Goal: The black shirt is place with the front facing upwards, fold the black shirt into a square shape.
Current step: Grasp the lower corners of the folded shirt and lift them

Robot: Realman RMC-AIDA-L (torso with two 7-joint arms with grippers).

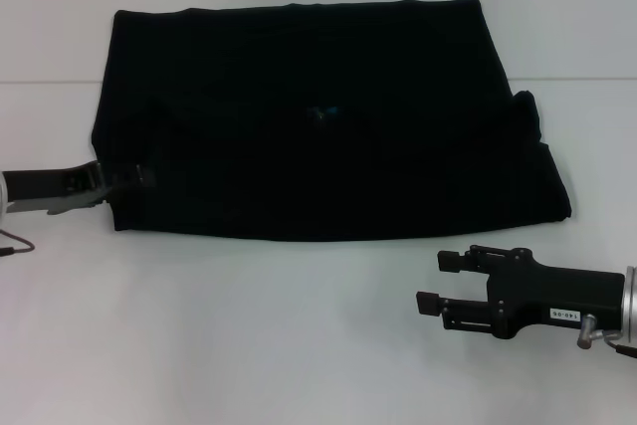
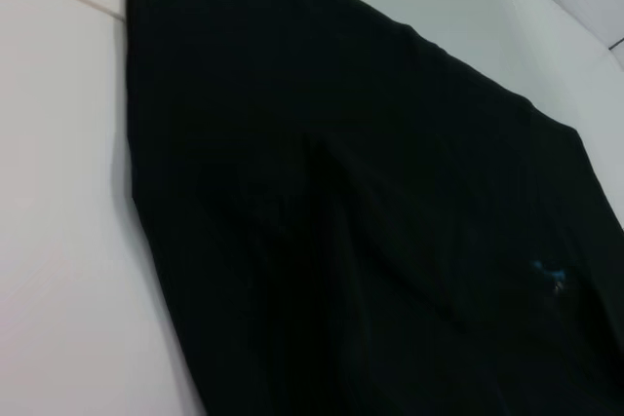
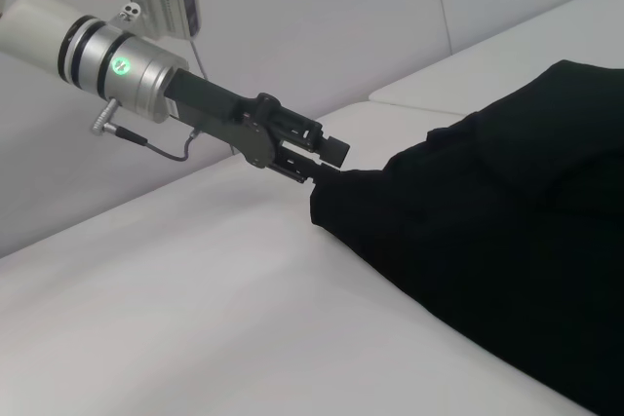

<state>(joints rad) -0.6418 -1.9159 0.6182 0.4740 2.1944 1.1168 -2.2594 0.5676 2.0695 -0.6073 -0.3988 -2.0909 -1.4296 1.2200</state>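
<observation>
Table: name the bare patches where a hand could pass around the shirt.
Bare table runs along the near edge of the black shirt, between it and the right gripper. Crowded at the shirt's near-left corner, where the left gripper meets the cloth.

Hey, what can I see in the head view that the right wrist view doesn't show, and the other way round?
Only the head view shows the right pincer, open and clear of the cloth near the front right, plus the small blue mark mid-shirt. Only the right wrist view shows the left arm's silver wrist with its green light. Both show the black shirt on the white table and the left pincer at the shirt's left front corner.
</observation>
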